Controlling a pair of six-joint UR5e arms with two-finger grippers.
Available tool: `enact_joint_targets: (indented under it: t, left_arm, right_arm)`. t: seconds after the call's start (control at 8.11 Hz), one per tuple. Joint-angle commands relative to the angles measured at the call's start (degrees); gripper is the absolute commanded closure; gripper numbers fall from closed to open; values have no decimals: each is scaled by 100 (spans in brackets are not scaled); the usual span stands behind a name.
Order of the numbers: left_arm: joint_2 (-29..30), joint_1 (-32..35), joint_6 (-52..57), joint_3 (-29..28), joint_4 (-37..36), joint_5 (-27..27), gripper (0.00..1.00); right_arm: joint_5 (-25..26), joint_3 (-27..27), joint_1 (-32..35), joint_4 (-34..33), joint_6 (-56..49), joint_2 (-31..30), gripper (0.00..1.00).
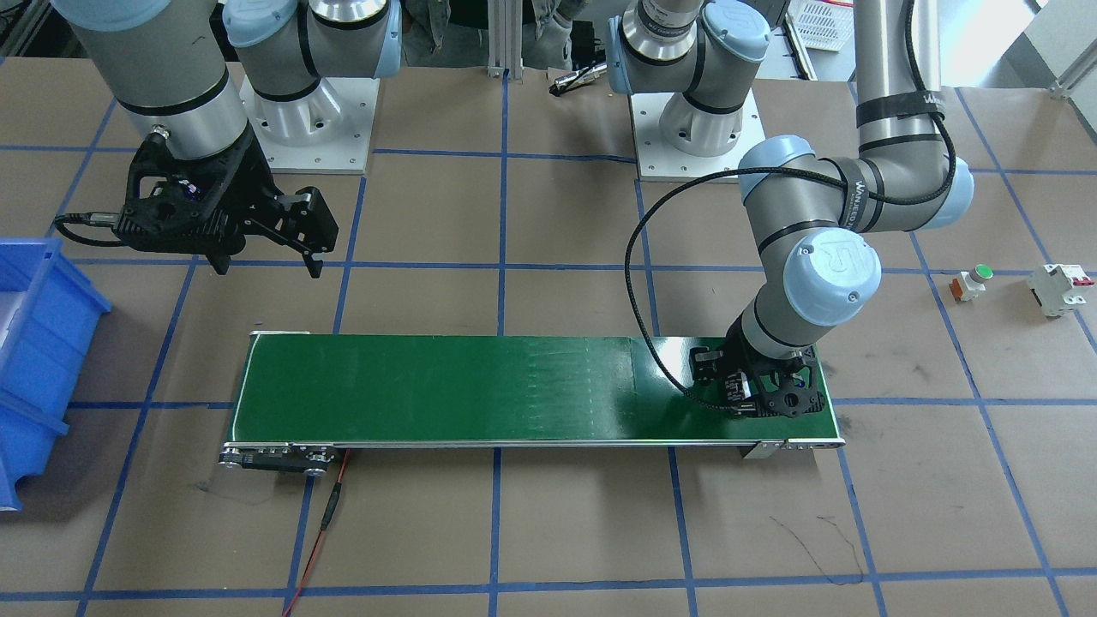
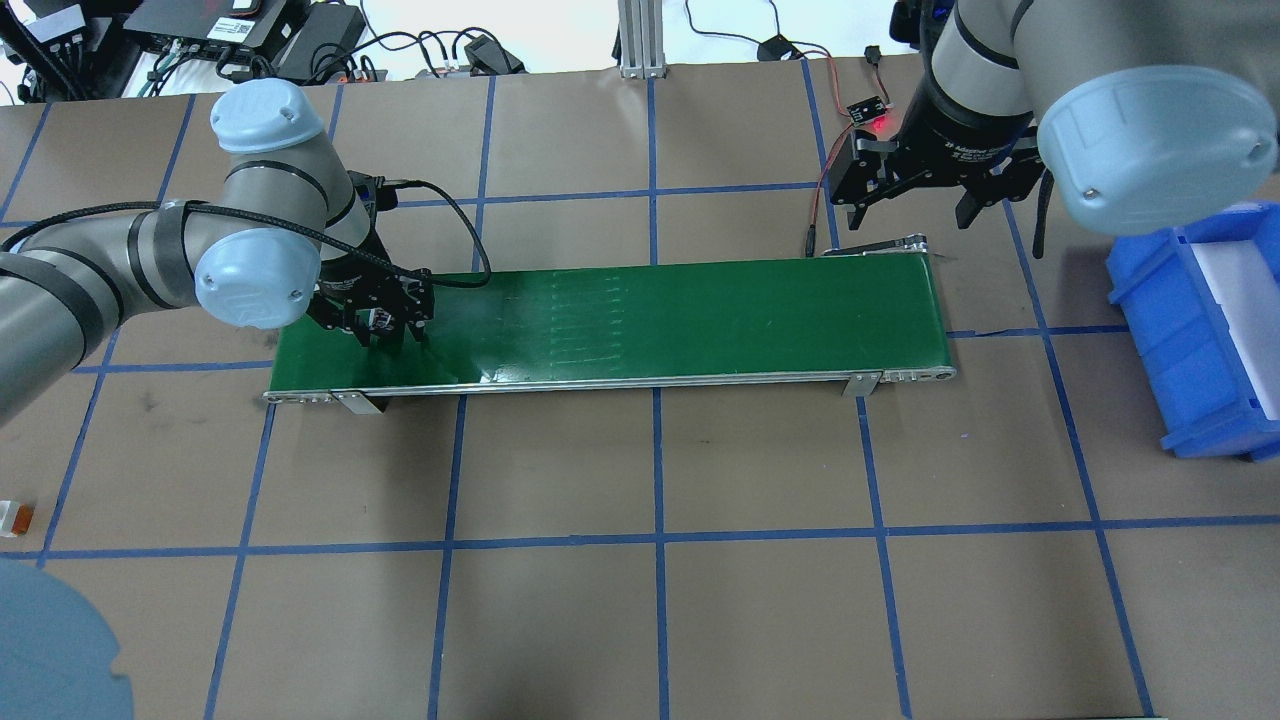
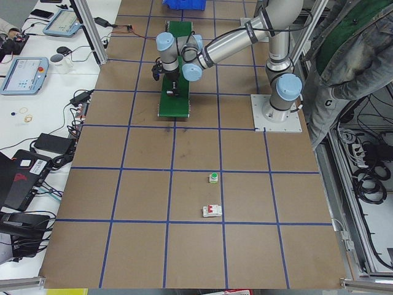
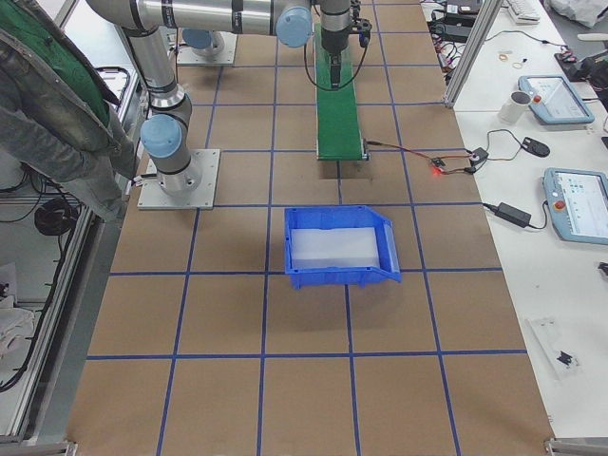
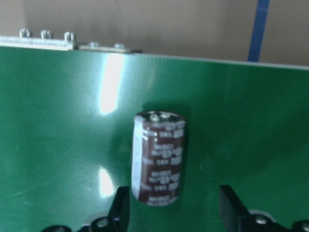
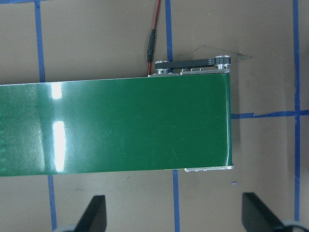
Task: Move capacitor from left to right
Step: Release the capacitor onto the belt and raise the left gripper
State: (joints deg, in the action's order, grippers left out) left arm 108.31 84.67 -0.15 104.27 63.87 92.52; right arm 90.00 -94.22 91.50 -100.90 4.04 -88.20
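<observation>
In the fixed views the capacitor can barely be seen. The left arm's [image 2: 150, 265] wrist and the left pincer [image 2: 375, 328] mostly cover the spot on the green belt [image 2: 650, 320] where it lies, at the belt's left end. From the front camera the same left pincer [image 1: 754, 392] is only a dark mass low over the belt.

Only the left wrist camera shows the whole capacitor [image 5: 158, 157], and that picture is soft, so the pale print on its brown sleeve is unreadable. It lies on its side on the belt, with its metal-topped end pointing away from the pincer and a light band along one flank. The left pincer [image 5: 175, 210] stands wide, its fingers cut off by the lower edge of the view. The capacitor's near end sits between them but off-centre: one finger [image 5: 120, 212] seems just beside the sleeve, though contact cannot be judged, and the other finger [image 5: 231, 208] is clearly apart from it.

The right pincer [image 2: 910, 212] hangs above the worktop [image 2: 760, 600], just beyond the far edge of the belt's right end. Its own camera shows the right pincer [image 6: 176, 215] spread wide with nothing in it. A blue bin [image 2: 1190, 330] at the far right is cut off by the frame.
</observation>
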Motion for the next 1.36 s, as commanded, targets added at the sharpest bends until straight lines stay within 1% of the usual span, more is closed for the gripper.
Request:
enact_joint_targets:
  t: [0.0, 0.12, 0.25, 0.37, 0.49, 0.62, 0.86, 1.23]
  left_arm:
    - [-484, -47, 6, -622, 1273, 3, 0]
    - [-617, -64, 6, -1193, 2052, -5, 0]
    - [-653, -65, 33, -1738, 2373, -23, 0]
    - [-662, -91, 85, -2109, 2385, -14, 0]
    - [-679, -91, 103, -2313, 2385, 3, 0]
    - [-749, -100, 103, -2402, 2359, 3, 0]
    - [-960, -100, 112, -2420, 2332, 283, 0]
    - [-1258, -82, 112, -2412, 2350, 337, 0]
  right_arm:
    - [0, 0, 0, 0, 0, -4, 0]
    - [0, 0, 0, 0, 0, -4, 0]
    - [0, 0, 0, 0, 0, 4, 0]
    - [0, 0, 0, 0, 0, 5, 0]
    - [0, 0, 0, 0, 0, 5, 0]
    - [-9, 0, -9, -9, -35, 5, 0]
    - [-17, -17, -18, -9, -79, 31, 0]
    - [-35, -44, -53, -44, -359, 101, 0]
